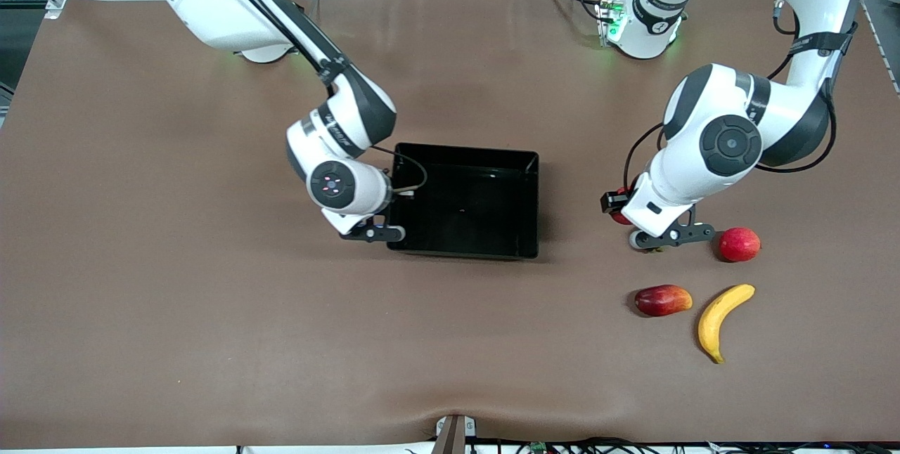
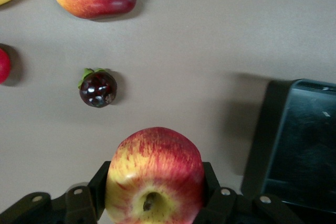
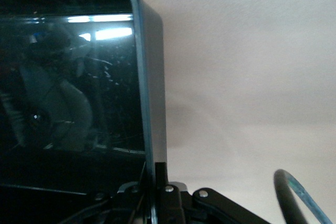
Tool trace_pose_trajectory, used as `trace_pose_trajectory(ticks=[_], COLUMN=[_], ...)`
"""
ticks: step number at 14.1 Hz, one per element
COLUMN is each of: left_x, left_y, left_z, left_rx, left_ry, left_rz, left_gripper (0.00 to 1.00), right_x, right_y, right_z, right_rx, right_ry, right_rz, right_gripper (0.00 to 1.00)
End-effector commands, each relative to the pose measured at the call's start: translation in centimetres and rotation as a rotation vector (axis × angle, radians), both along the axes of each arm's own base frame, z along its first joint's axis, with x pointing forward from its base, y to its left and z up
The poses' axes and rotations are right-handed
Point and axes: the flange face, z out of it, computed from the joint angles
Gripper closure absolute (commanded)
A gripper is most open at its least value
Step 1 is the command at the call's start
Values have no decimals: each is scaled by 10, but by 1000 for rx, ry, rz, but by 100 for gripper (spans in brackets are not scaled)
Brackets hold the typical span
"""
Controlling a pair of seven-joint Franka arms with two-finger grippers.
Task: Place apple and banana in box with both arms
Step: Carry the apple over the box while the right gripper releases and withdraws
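The apple, red with yellow streaks and its stem dimple toward the camera, sits between the fingers of my left gripper, which is shut on it. In the front view only a red edge of the apple peeks out under the left gripper, between the box and the loose fruits. The yellow banana lies on the table nearer the front camera. The black box stands mid-table with nothing in it. My right gripper is shut on the box wall at the right arm's end, one finger on each side.
A pinkish-red round fruit and an elongated red mango-like fruit lie near the banana. A small dark mangosteen sits close under the left hand. Brown mat covers the whole table.
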Motion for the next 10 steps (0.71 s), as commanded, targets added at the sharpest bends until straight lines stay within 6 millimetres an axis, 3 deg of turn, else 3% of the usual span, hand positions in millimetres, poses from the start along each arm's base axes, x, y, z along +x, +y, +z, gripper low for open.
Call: trace_pose_trajectory(ticks=[1, 3, 6, 8, 10], left_x=[-10, -19, -38, -53, -69], left_y=[-20, -46, -89, -120, -156], left_z=[-1, -8, -20, -38, -60], left_rx=[14, 18, 35, 27, 10], left_ry=[9, 12, 17, 1, -17], left_rz=[27, 45, 81, 125, 156], left_gripper=[100, 100, 100, 100, 100], right_x=[6, 15, 41, 60, 77], right_y=[-2, -15, -47, -81, -128], right_z=[10, 27, 92, 129, 157], right_rx=[-7, -5, -34, -47, -58], right_ry=[0, -1, 60, 90, 124], right_rz=[-50, -58, -68, -100, -152], right_gripper=[0, 0, 0, 0, 0])
